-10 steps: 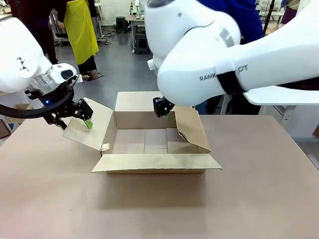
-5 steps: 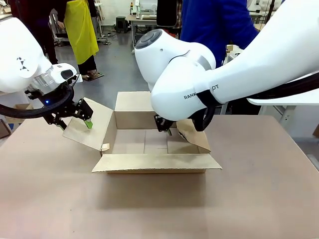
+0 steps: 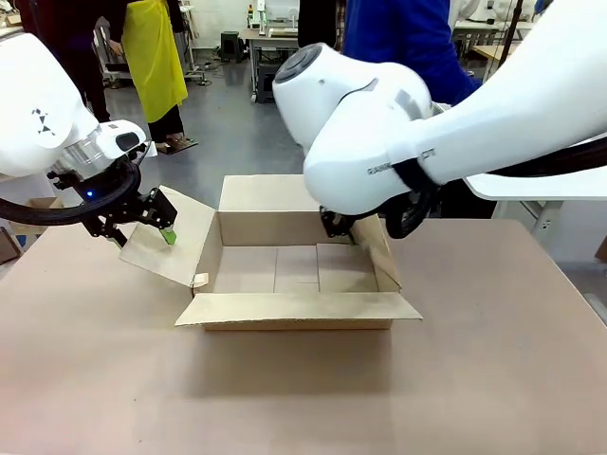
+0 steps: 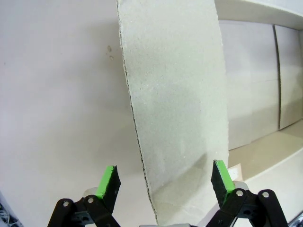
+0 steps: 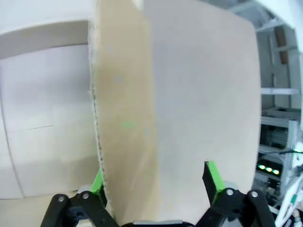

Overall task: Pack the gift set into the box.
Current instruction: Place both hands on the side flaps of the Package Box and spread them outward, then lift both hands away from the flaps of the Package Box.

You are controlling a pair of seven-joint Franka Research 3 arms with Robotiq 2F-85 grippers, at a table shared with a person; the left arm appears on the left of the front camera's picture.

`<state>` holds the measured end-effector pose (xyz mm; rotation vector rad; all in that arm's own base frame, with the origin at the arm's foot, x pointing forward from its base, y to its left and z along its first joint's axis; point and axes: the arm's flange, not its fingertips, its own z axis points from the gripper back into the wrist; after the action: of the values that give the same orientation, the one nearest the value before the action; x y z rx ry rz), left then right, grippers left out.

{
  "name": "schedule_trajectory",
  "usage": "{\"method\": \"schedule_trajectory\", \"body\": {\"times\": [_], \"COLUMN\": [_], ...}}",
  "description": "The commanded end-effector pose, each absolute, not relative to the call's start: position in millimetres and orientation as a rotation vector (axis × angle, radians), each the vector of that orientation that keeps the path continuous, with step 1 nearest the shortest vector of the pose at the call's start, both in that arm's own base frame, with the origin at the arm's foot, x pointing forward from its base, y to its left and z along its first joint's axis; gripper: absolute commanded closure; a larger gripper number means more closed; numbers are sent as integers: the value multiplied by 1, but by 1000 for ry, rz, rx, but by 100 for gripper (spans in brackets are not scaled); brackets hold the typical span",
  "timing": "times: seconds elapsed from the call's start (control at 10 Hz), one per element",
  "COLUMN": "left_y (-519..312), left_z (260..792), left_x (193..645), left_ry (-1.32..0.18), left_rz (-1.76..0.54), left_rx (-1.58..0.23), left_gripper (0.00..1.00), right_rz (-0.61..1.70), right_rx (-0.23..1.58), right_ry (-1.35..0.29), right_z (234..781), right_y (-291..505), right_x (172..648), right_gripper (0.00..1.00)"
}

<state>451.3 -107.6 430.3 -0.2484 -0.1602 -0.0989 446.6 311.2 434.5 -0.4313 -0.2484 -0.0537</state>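
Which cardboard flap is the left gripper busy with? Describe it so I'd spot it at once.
On the brown table sits an open cardboard box. Its left flap leans outward between the open fingers of the left gripper; the near flap lies flat, the far flap stands upright.

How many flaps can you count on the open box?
4: the left flap at the left pincer, the far flap upright, the right flap at the right pincer, the near flap folded outward.
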Motion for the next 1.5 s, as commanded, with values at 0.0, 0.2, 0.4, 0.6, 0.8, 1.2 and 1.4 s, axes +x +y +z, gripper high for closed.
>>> {"method": "schedule_trajectory", "body": {"times": [0.0,0.2,0.4,0.6,0.8,1.2,1.4], "left_y": [-106,-106,-106,-106,-106,-106,-106], "left_z": [432,432,432,432,432,432,432], "left_x": [450,450,450,450,450,450,450], "left_ry": [-162,-162,-162,-162,-162,-162,-162], "left_rz": [-91,-91,-91,-91,-91,-91,-91], "left_rx": [-230,-230,-230,-230,-230,-230,-230], "left_gripper": [0,0,0,0,0,0,0], "right_rz": [-124,-160,-115,-91,-156,-156,-156], "right_rx": [-383,-248,6,219,81,81,81], "right_ry": [-223,-195,-157,-178,-217,-217,-217], "right_z": [442,443,430,410,423,423,423], "right_y": [263,207,150,106,120,120,120], "right_x": [424,417,420,423,429,429,429], "right_gripper": [0,0,0,0,0,0,0]}}
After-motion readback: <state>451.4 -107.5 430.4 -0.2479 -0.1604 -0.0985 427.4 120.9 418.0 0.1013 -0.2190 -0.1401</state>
